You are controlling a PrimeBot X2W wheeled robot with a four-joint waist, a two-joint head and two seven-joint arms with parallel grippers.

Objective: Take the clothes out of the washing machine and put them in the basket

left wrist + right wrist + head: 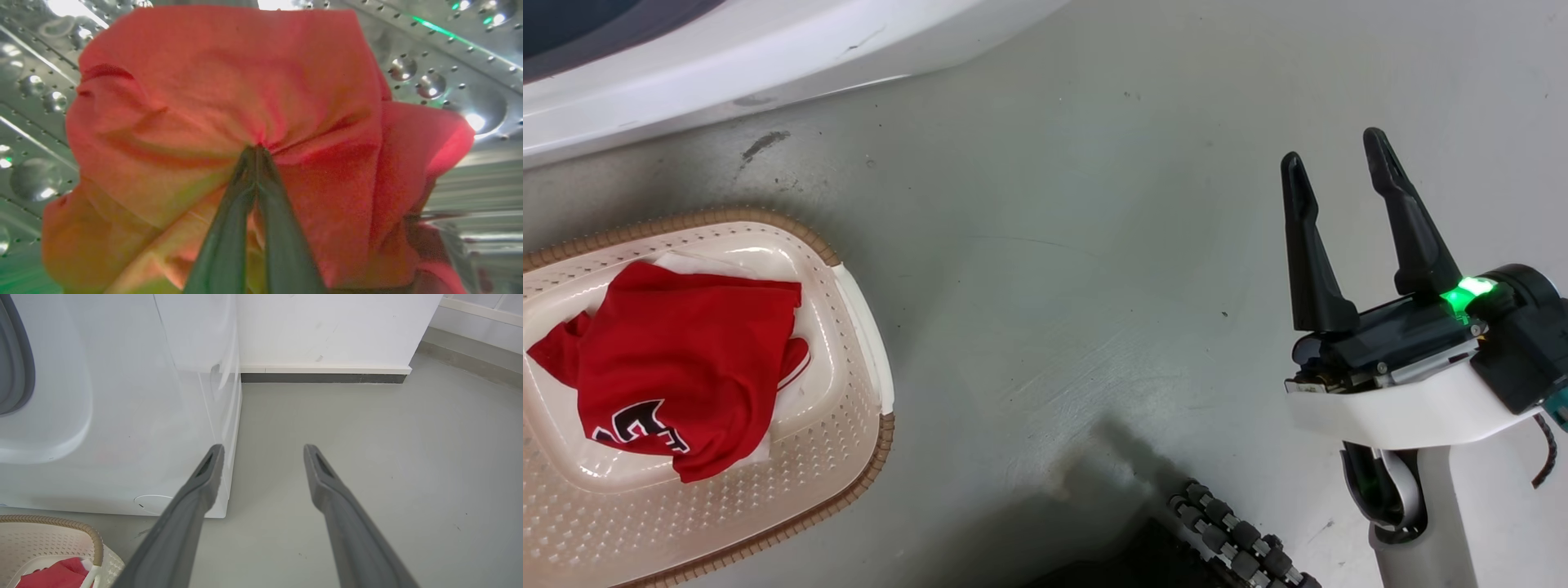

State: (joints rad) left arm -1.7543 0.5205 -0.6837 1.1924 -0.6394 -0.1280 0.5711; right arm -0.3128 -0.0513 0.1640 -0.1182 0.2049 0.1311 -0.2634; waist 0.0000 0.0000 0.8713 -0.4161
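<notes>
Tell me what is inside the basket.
One red jersey with black-and-white numerals lies crumpled in the basket, with white fabric showing at its edges. It covers the middle of the basket's base, so anything beneath it cannot be seen.

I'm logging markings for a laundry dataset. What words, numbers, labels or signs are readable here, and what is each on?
Jersey in the basket: black-and-white print near its lower edge, cut off by folds; not readable.
Red garment pinched by the left gripper: no print shows.
Washing machine: no legible label or brand.
</notes>
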